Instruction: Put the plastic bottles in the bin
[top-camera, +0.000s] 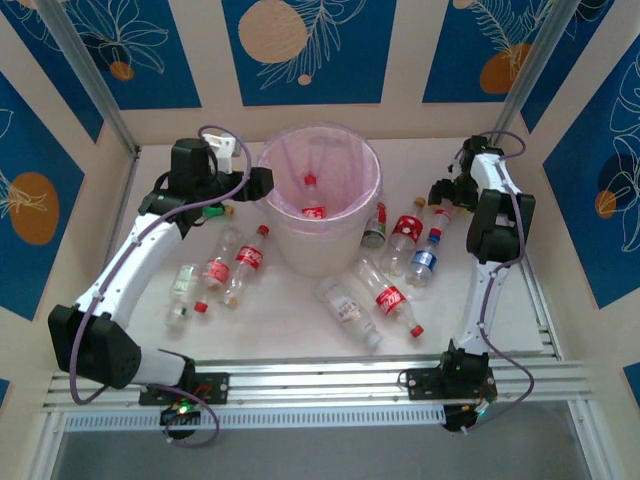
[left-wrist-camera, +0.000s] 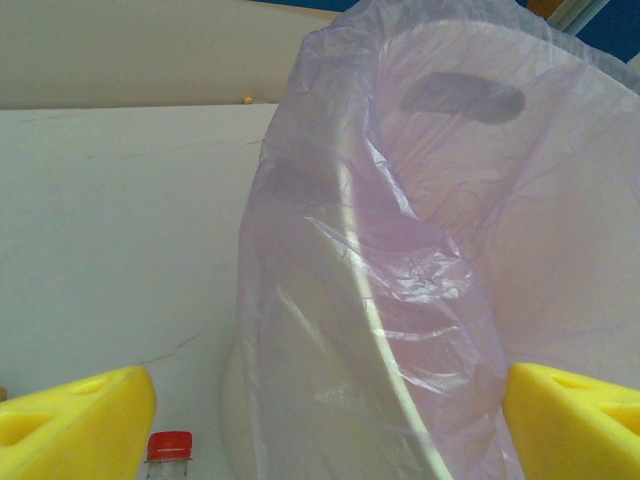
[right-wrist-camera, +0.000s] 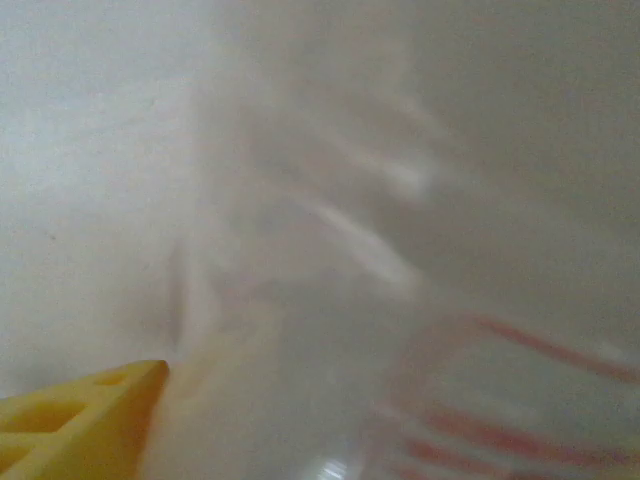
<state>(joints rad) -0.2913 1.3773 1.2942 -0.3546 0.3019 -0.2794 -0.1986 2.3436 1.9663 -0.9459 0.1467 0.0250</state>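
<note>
White tabletop (top-camera: 300, 335), blue-patterned walls (top-camera: 300, 60) behind. Bin (top-camera: 320, 240) stood near far edge, centre, one bottle (top-camera: 312, 207) inside. More bottles (top-camera: 247, 258) lay on both sides of bin. Left gripper (top-camera: 262, 183) jaws were spread, bin wall just ahead between them. Right gripper (top-camera: 440, 193) hung over right-side bottles; jaws open, whether moving unclear, view blurred.

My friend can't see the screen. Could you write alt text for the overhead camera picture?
A round white bin with a pinkish liner stands on a table, one red-capped bottle inside it, plastic bottles lying scattered either side. Two robot arms reach in: the left gripper beside the bin's rim, the right gripper by bottles on the right.
</note>
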